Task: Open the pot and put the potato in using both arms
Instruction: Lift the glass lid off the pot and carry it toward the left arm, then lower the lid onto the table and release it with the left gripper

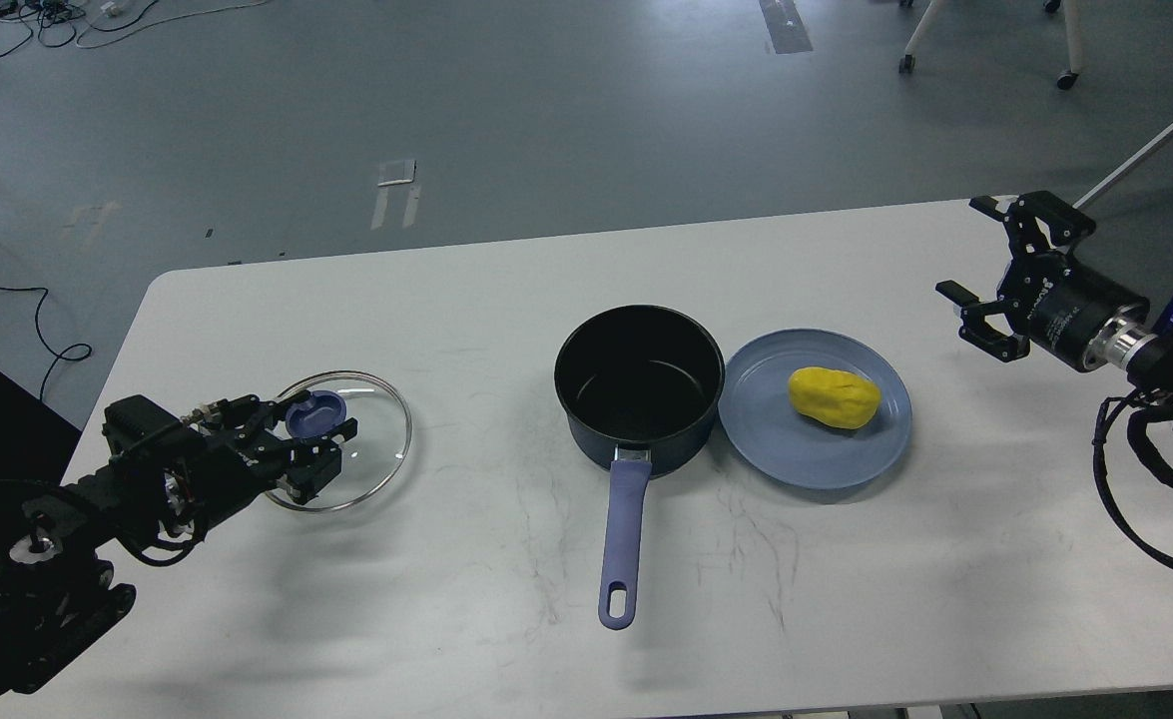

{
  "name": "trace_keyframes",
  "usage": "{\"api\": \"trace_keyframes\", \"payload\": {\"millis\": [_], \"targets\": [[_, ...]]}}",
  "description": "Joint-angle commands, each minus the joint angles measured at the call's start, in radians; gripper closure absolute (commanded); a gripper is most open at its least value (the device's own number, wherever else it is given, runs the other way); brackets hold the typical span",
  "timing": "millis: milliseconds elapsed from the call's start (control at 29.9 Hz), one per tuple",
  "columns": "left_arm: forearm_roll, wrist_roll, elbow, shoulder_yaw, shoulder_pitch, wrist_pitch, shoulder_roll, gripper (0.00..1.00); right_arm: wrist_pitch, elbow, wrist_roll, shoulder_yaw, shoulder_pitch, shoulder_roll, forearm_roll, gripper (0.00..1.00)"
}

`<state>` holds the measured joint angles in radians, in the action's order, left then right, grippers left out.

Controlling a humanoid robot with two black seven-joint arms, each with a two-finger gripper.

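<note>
A dark blue pot (640, 384) with a long blue handle stands open and empty at the table's middle. Its glass lid (366, 431) with a blue knob (314, 413) is at the table's left, low over or on the surface. My left gripper (318, 439) is shut around the lid's knob. A yellow potato (833, 396) lies on a blue plate (786, 449) just right of the pot. My right gripper (985, 270) is open and empty, hovering well right of the plate.
The white table (466, 619) has its near edge at the bottom and its far edge behind the pot. Chair legs (985, 40) and floor cables (7, 20) lie beyond the table.
</note>
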<state>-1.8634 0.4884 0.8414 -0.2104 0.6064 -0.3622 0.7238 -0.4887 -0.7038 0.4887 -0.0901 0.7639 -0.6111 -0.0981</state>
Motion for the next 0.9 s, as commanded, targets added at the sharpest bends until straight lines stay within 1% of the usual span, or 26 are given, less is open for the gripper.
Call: {"api": "trace_keyframes", "payload": {"millis": [0, 67, 368, 401, 435, 502, 535, 568, 769, 869], "targets": [[0.001, 0.0, -0.007, 0.0, -0.017, -0.006, -0.006, 0.51, 0.0, 0.0, 0.0, 0.001, 0.0, -0.001, 0.0, 0.02], [0.003, 0.0, -0.012, 0.0, -0.022, -0.006, -0.009, 0.46, 0.0, -0.002, 0.0, 0.001, -0.003, 0.001, 0.0, 0.02], [0.003, 0.0, -0.081, 0.002, -0.033, -0.008, -0.072, 0.43, 0.0, -0.005, 0.0, 0.001, -0.009, -0.001, 0.0, 0.02], [0.003, 0.0, -0.087, 0.002, -0.033, -0.008, -0.076, 0.42, 0.0, -0.005, 0.0, 0.001, -0.009, -0.001, 0.0, 0.02], [0.003, 0.0, -0.087, 0.002, -0.033, -0.008, -0.076, 0.39, 0.0, -0.005, 0.0, 0.0, -0.009, -0.001, 0.0, 0.02], [0.012, 0.0, -0.085, 0.0, -0.033, -0.011, -0.079, 0.11, 0.0, -0.005, 0.0, 0.0, -0.009, -0.001, 0.0, 0.02], [0.019, 0.0, -0.085, 0.0, -0.031, -0.012, -0.08, 0.05, 0.0, -0.005, 0.0, 0.0, -0.009, -0.001, 0.0, 0.02], [0.029, 0.0, -0.085, 0.002, -0.031, -0.012, -0.08, 0.03, 0.0, -0.005, 0.0, 0.001, -0.009, -0.001, 0.0, 0.02], [0.085, 0.0, -0.076, 0.003, -0.02, -0.011, -0.072, 0.02, 0.0, -0.01, 0.0, 0.0, -0.009, -0.001, 0.0, 0.02], [0.136, 0.0, -0.041, 0.002, -0.014, -0.003, -0.055, 0.02, 0.0, -0.013, 0.0, 0.0, -0.006, -0.001, 0.0, 0.02]]}}
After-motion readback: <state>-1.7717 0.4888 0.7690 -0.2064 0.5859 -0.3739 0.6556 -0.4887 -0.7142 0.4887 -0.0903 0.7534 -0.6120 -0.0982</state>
